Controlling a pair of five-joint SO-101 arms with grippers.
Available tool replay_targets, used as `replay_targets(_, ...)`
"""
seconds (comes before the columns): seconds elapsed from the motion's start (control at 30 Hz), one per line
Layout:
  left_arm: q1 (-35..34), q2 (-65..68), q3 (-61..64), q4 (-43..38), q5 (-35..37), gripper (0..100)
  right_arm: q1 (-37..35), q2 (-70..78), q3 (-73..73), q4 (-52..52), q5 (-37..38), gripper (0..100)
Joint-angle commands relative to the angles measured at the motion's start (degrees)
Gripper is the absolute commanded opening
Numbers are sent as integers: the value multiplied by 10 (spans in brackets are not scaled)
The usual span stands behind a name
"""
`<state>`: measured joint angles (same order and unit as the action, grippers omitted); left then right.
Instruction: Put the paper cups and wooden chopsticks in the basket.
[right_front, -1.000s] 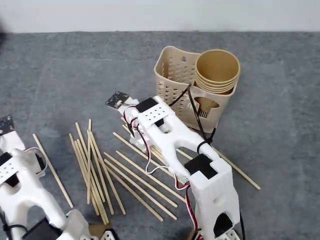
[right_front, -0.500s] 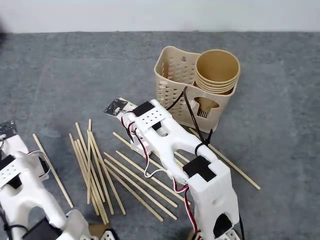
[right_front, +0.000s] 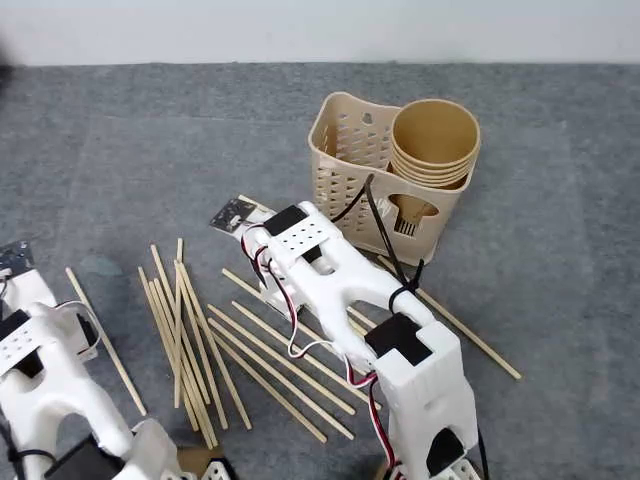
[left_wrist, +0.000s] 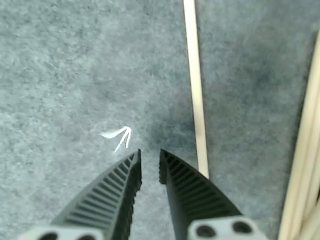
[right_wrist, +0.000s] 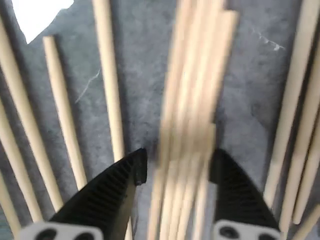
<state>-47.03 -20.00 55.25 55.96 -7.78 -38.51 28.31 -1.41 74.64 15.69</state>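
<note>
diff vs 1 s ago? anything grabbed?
The right arm shifted slightly away from the basket, toward the camera. The right gripper now straddles a bundle of chopsticks, with no closed grasp visible. The left arm dipped slightly. Basket, paper cups and loose chopsticks are unchanged.

Basket (right_front: 345, 165): left part open from above, right part plugged by the stacked paper cups (right_front: 435, 140). Just in front of the basket the right arm (right_front: 340, 280) and its black cable (right_front: 380, 225) block the front-left approach, and wooden chopsticks (right_front: 260, 350) litter the mat (right_front: 150, 130) further front and left. A gripper could pass over the mat behind the basket and on either side.
</note>
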Motion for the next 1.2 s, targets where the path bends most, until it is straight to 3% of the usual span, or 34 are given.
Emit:
replay_targets(0.0,4,-20,-3,-11,4,68,-12,-7,17,-4,-23,81)
replay_targets(0.5,4,-20,-1,-25,4,69,-8,-31,14,-9,-36,19)
replay_targets(1.17,4,-20,0,-24,4,69,-34,-292,-36,-7,-18,8)
